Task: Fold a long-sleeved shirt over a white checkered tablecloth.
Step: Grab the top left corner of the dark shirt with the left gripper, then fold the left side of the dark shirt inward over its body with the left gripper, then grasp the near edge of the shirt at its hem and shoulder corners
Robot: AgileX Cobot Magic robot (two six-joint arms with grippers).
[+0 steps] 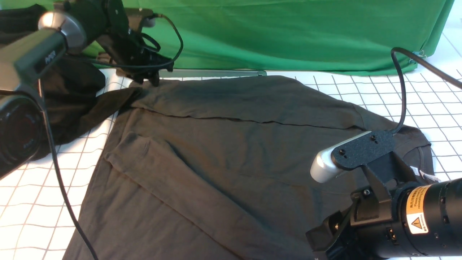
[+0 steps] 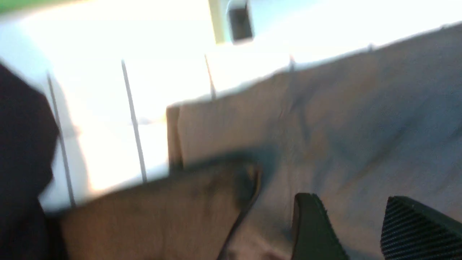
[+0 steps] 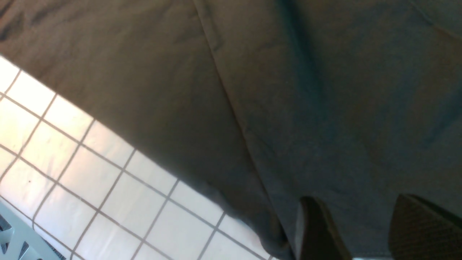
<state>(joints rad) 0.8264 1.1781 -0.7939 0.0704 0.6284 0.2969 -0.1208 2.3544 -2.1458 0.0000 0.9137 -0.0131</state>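
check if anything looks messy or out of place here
The long-sleeved shirt lies skewed to the grid of the white checkered tablecloth, with one sleeve creased diagonally across its body. At the left, a blacker heap of cloth crowds the shirt's far corner.

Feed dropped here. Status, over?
Left gripper open, right gripper open, both over cloth. Long-sleeved shirt flat on checkered tablecloth, far edge folded. Black heap far left.

Bare white checkered tablecloth (image 1: 29, 202) lies flat and open at the near left of the surface and at the far right, either side of the spread dark brown-grey long-sleeved shirt (image 1: 231, 144). A hanging plain green cloth (image 1: 288, 32) walls the far edge, a shapeless black heap of cloth (image 1: 72, 94) crowds the far left, and the black right arm (image 1: 415, 216) fills the near right.
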